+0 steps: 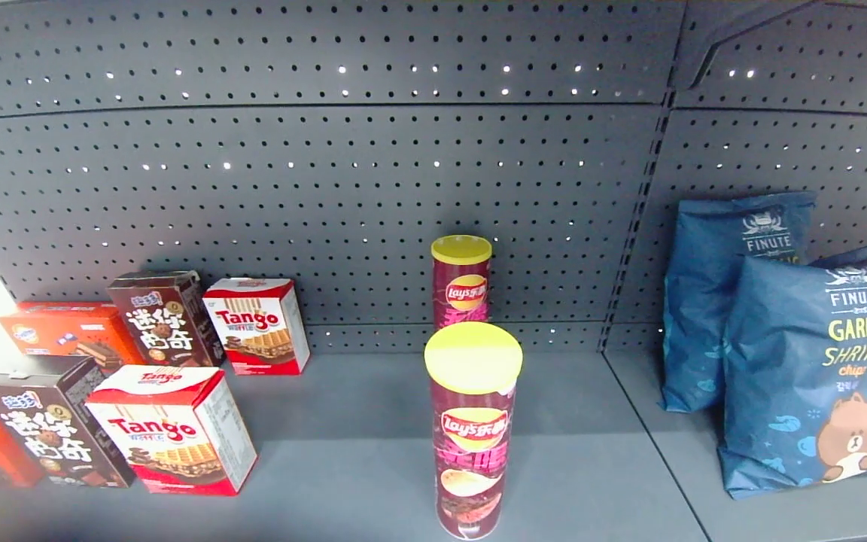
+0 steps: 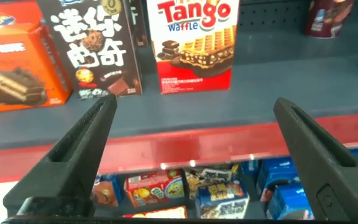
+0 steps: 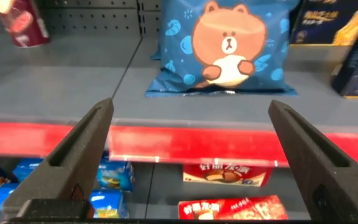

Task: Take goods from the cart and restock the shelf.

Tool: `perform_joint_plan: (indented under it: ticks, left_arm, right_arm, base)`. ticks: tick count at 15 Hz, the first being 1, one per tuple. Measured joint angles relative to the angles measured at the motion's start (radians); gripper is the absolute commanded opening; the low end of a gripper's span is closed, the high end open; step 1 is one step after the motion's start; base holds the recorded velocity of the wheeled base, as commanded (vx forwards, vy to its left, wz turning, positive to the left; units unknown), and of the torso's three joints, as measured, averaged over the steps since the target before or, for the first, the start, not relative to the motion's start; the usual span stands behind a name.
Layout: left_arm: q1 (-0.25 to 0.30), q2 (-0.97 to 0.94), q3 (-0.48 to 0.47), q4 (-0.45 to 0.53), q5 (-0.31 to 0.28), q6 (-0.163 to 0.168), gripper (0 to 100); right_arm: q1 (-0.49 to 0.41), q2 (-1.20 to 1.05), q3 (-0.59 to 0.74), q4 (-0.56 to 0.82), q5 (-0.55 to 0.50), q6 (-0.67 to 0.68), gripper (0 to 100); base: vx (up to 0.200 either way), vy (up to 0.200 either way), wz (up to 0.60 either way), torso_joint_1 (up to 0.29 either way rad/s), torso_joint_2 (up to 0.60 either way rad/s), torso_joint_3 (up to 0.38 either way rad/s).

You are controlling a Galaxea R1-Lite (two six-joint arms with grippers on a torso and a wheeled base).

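Two chip cans stand upright on the shelf, long axes vertical, yellow lids up, labels facing me. The near can is mid-shelf close to the front. The far can is straight behind it against the pegboard back panel.

Left of the cans are two rows of boxes. A wafer box and a dark cookie box sit near, their twins and an orange box farther back. Two blue snack bags stand right of the upright divider, one behind the other.

Open shelf floor lies on both sides of the cans, wider toward the bags.

The wrist views give me the red front lip of the shelf and stocked packets on the tier below.

The left end effector is spread wide with nothing in it, just off the lip before the near wafer box. The right end effector is equally wide and empty, off the lip before the bear-printed bag.
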Motion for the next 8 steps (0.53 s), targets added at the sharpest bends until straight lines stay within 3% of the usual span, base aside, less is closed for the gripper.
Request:
perform_joint_plan:
  ticks: [8]
  left_arm:
    - [0.000,-0.001,0.000,0.001,0.001,-0.004,100]
  right_arm:
    - [0.000,0.000,0.000,0.000,0.000,0.000,100]
  base:
    - [0.000,0.000,0.00,0.000,0.00,0.000]
